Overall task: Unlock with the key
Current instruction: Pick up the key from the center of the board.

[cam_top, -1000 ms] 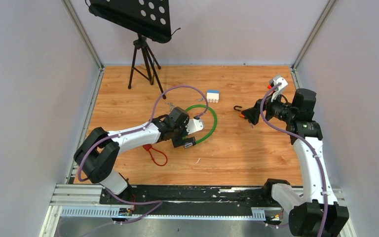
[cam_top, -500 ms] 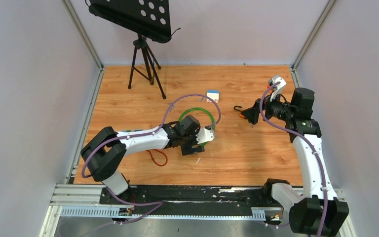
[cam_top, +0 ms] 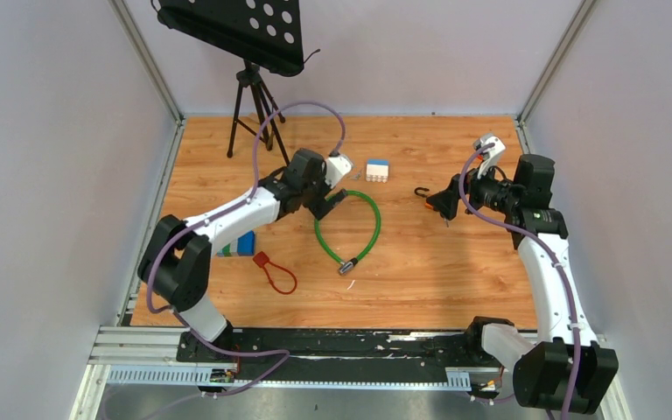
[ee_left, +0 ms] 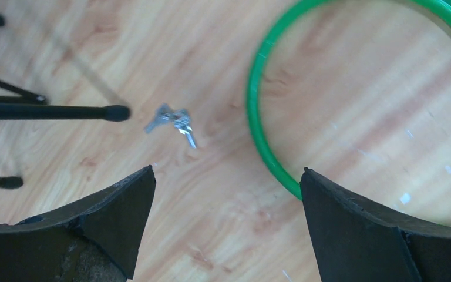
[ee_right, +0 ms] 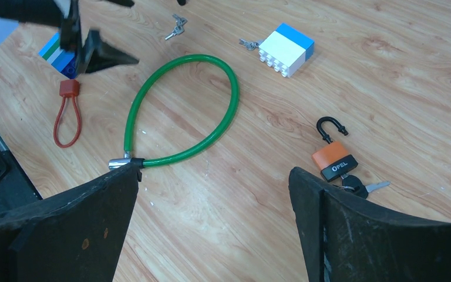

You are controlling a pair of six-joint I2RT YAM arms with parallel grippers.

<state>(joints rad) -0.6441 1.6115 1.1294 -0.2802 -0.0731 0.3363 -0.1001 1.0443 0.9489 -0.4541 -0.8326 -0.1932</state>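
Silver keys (ee_left: 173,121), ahead of left hand (ee_left: 228,170) — untouched

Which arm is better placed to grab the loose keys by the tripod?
Left: the left hand, open, hovers close to the keys; the right hand sits far off by the orange padlock.

Left claw (ee_left: 226,176) wide open, arm stretched forward, right claw (ee_right: 211,176) wide open, held high
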